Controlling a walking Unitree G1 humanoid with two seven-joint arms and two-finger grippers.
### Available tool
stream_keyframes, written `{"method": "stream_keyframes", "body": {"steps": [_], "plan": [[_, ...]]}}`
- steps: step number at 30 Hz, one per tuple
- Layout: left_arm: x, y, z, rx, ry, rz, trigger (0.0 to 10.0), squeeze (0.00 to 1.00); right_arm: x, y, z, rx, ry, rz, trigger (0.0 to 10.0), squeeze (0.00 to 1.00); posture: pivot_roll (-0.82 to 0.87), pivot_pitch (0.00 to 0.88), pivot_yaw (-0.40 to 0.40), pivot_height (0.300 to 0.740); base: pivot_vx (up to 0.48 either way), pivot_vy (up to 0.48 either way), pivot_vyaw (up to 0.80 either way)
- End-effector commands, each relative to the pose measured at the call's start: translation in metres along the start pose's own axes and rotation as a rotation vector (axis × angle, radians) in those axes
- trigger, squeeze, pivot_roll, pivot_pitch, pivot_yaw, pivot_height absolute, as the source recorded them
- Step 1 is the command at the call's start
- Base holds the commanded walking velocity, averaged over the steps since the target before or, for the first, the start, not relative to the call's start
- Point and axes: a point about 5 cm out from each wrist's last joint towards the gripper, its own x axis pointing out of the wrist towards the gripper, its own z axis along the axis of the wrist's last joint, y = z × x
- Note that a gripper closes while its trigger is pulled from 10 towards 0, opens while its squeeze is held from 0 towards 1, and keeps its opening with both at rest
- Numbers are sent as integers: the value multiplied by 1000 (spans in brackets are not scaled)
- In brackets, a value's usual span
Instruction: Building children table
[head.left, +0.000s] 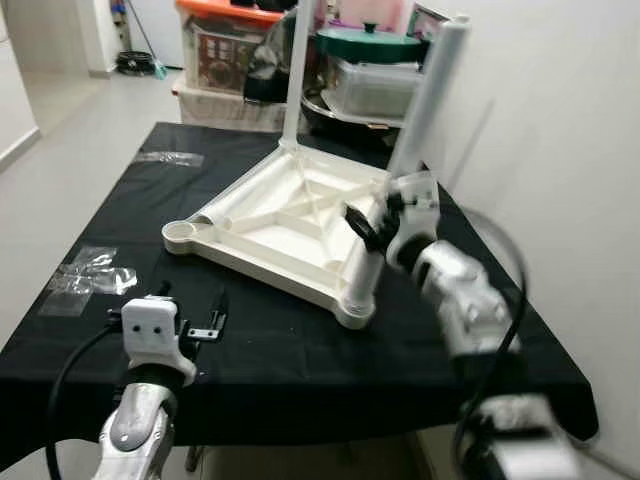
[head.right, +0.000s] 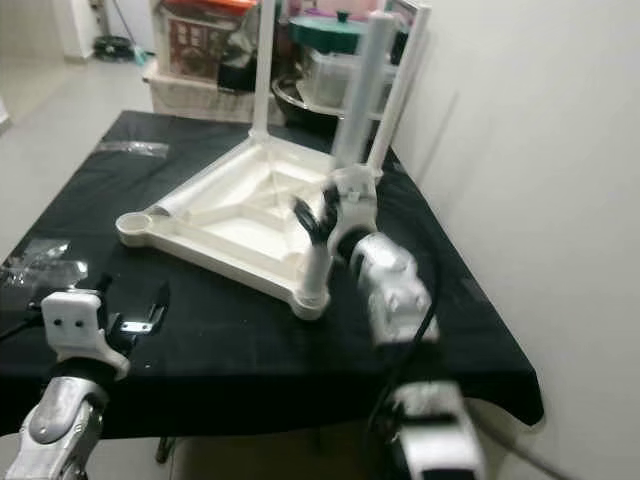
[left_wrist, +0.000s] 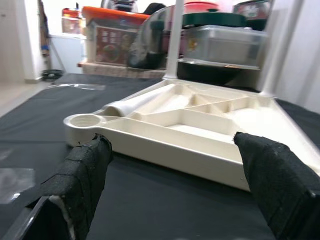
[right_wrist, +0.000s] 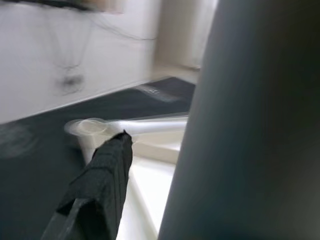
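Observation:
The white children's table top lies upside down on a black-clothed table. One white leg stands upright in its far corner. A second, thicker leg leans up from the near corner socket. My right gripper is against this leg about halfway up, its black fingers spread; in the right wrist view the leg looms close and one finger stands apart from it. My left gripper hovers low over the cloth in front of the top, open and empty, with its fingers wide apart.
Crumpled clear plastic and a strip of tape lie on the cloth at left. Storage boxes and a green lidded pot crowd the area behind the table. A white wall runs close along the right side.

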Motion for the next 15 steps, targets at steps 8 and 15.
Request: {"method": "stream_keyframes", "body": {"steps": [8, 15], "plan": [[1, -4, -1, -9, 1, -18, 10000, 0, 9, 38, -26, 79, 83, 606, 1020, 0, 130, 0, -212, 740, 0, 0, 0], [-1, -3, 0, -3, -1, -14, 10000, 0, 41, 41, -21, 116, 23, 439, 0, 0, 136, 0, -220, 740, 0, 0, 0]]}}
